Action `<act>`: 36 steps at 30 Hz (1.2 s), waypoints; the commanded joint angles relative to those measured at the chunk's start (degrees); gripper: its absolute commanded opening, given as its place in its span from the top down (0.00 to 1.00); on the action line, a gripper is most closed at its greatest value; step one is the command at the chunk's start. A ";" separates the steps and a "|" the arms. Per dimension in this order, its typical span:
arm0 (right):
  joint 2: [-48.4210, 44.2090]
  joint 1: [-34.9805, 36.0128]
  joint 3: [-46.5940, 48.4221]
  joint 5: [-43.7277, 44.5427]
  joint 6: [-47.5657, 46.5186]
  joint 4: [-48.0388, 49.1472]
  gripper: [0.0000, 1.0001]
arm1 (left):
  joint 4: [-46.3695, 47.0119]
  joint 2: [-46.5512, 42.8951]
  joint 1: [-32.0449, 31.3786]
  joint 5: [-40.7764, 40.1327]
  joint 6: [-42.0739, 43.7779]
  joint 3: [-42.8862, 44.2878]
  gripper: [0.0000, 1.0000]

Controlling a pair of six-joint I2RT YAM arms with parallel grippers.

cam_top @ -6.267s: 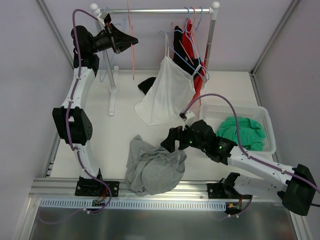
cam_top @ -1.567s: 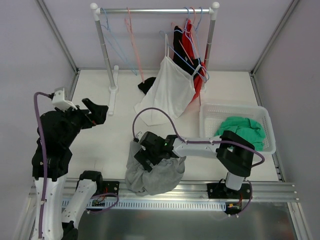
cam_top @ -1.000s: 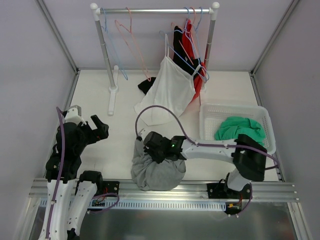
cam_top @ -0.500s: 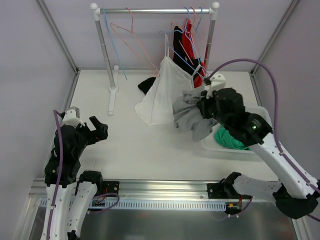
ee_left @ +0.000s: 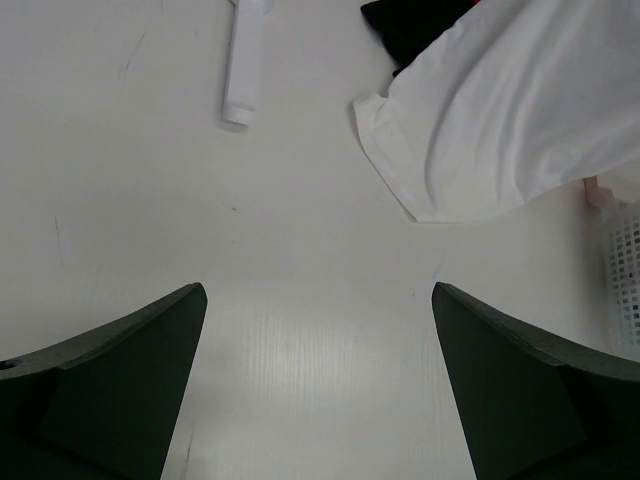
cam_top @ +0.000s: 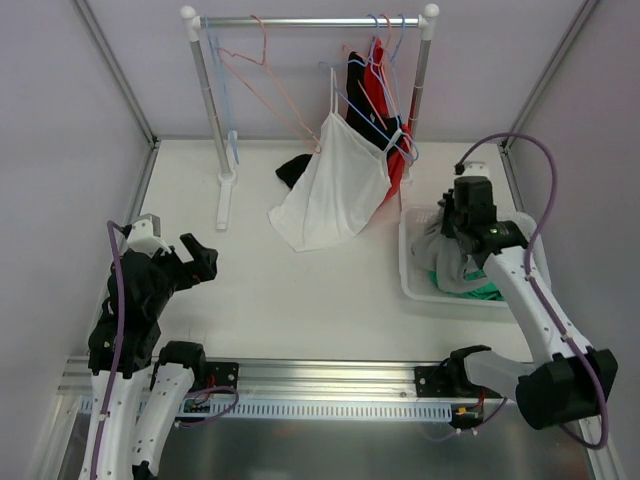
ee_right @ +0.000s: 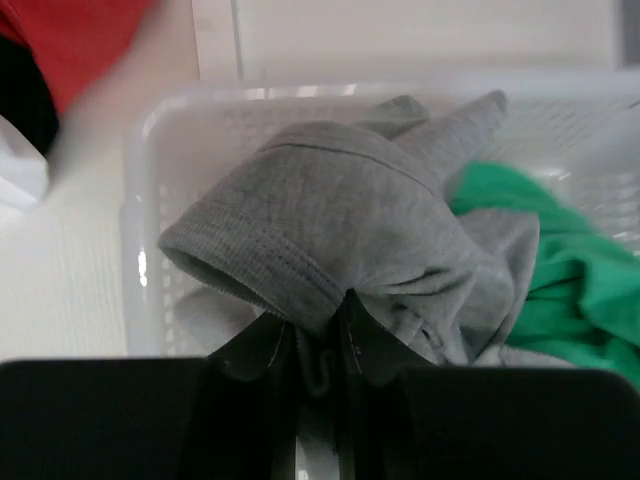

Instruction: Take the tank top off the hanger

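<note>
Got the gray top (cam_top: 440,255) (ee_right: 340,220) pinched tight in the right jaws, down in the basket (cam_top: 406,262) (ee_right: 150,130).
Hanging bunched into the basket's left end, touching the green garment (cam_top: 482,291) (ee_right: 560,280) lying in there. Got the left jaws spread wide with nothing between them, up over the white surface (cam_top: 300,290) (ee_left: 300,300) on the left. Spotted the white tank top (cam_top: 335,190) (ee_left: 520,120) on its hanger (cam_top: 347,97), hooked over the rail (cam_top: 320,20) at the back, hem down by a black bit of cloth (cam_top: 293,170) (ee_left: 410,25).
</note>
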 commanded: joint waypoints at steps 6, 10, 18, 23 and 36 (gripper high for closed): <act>8.72 -1.77 -21.60 -11.68 16.92 20.87 1.00 | 1.63 -0.26 -0.54 -0.17 1.25 0.06 0.01; 14.36 -3.01 -24.68 -15.74 20.80 24.74 0.99 | 1.63 -0.35 -0.63 -0.25 1.25 0.06 0.01; 6.82 -3.10 -22.06 -15.12 19.84 18.62 0.54 | 1.54 0.88 -0.63 3.24 1.69 1.81 0.01; -1.62 -3.19 -15.20 -12.40 16.59 10.96 0.37 | 1.54 1.76 -0.63 9.75 -1.47 8.30 0.01; -18.74 -3.19 -7.64 -9.13 12.89 -1.80 0.01 | 13.83 22.31 -3.08 32.45 -17.55 26.60 0.01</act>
